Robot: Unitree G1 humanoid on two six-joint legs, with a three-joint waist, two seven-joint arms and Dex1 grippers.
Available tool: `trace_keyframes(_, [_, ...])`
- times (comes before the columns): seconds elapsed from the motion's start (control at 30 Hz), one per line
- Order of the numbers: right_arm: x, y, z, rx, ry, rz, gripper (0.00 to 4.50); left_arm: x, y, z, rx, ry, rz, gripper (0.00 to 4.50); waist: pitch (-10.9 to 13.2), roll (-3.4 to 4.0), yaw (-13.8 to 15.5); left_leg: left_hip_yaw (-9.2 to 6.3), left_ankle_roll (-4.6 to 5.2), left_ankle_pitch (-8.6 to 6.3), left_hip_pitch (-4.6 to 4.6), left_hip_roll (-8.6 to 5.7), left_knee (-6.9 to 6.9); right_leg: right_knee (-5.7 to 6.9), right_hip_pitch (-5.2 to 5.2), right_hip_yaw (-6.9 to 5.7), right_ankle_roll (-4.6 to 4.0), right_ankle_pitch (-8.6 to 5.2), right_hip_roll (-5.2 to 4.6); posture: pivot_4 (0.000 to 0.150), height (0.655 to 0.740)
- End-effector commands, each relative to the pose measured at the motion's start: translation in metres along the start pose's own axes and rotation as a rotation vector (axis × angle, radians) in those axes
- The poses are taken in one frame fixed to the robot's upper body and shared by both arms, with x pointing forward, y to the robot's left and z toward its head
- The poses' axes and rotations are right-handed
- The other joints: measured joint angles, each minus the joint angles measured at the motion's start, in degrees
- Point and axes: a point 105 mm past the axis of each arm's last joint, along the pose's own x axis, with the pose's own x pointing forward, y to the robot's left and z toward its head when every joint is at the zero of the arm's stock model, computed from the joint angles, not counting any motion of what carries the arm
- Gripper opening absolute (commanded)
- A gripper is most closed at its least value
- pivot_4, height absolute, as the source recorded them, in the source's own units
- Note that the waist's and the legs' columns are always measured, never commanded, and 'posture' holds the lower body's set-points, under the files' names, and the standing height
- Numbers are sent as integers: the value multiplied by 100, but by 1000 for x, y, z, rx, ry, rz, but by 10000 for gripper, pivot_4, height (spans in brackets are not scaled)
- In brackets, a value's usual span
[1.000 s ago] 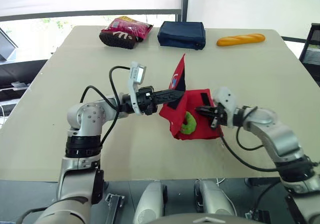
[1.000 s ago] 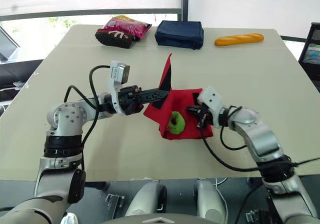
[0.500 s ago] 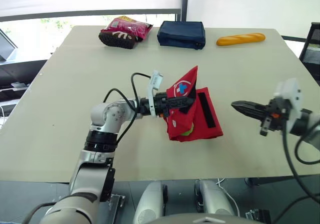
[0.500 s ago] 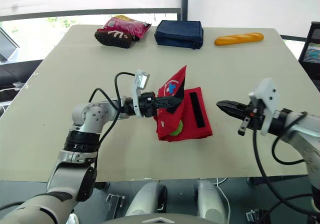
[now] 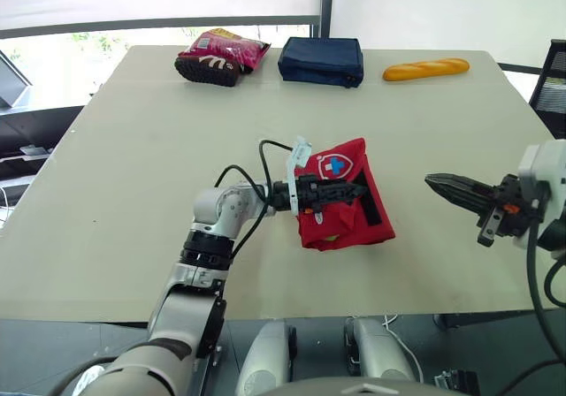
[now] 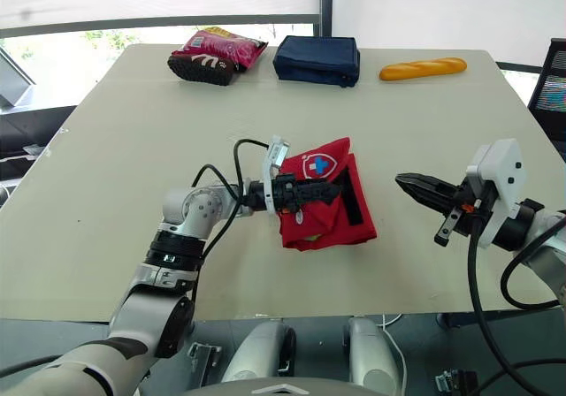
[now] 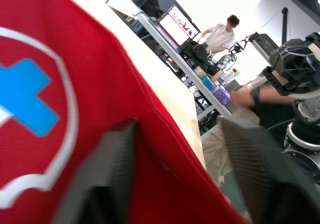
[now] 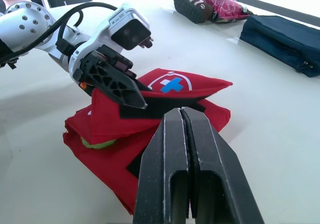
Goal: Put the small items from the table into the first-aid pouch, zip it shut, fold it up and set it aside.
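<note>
Beige table point(image 5: 133, 193) carries the whole work area, with window glare behind its far edge.

1. Left gripper point(image 5: 354, 189): reaches in from the robot's left at the table's centre. Its black fingers point(image 7: 102, 184) are open around the top flap point(image 5: 336, 168) of the red first-aid pouch point(image 5: 340, 224), with red fabric lying between them. The flap is folded over the pouch body and slightly raised. It carries a white ring emblem with a blue cross point(image 5: 334, 163).

2. First-aid pouch: lies on the table at centre, under and around the left gripper's tip. A black strip point(image 5: 373, 206) runs along its right-hand panel. A green item point(image 8: 100, 143) shows inside the open side of the pouch nearest the robot.

3. Right gripper point(image 5: 433, 181): hangs above the table to the right of the pouch, apart from it, tip pointing toward it. Both fingers are pressed flat together and hold nothing.

4. Far edge of the table, well apart from the pouch, left to right:
- a pink snack bag with a dark brown item in front of it;
- a navy blue zip case point(image 5: 321, 61);
- a long bread loaf point(image 5: 425, 69).

5. Background, left wrist view: a person in a white shirt point(image 7: 220, 34) stands near a lit monitor point(image 7: 177, 24).
</note>
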Motion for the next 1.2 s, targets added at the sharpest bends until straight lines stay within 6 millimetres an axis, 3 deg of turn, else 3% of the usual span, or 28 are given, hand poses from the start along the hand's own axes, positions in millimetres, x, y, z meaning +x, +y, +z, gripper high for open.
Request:
trace_keyframes(0.03, [-6,-3,11,-51,-28,-22,0,1,4,-3,1,8,17,43953,0,0,2,0,0,0,0,0,0,0,0,0,0,0,0,1500,7134])
trace_keyframes(0.33, [-5,-5,10,-44,-25,-21,0,-2,13,-23,-33,49,10,43953,-1,1,1,0,0,0,1,0,0,0,1,0,0,0,0,1500,7134])
trace_keyframes(0.6, [-6,-3,8,-40,-19,-21,0,-1,-10,-6,-106,-84,-164,43953,0,0,4,-21,0,0,0,1,0,-2,1,0,0,-1,0,1500,7134])
trace_keyframes(0.93, [-6,-3,8,-45,-16,-26,0,-4,-4,2,-215,-164,-192,43953,0,0,1,-27,1,0,-1,-1,0,-2,1,-4,0,-1,0,1500,7134])
trace_keyframes(1.2, [-6,-3,9,-49,-20,-31,0,3,9,-9,-195,-95,-93,43953,-1,0,13,-28,1,0,-1,-1,0,-2,2,-4,1,-1,0,1500,7134])
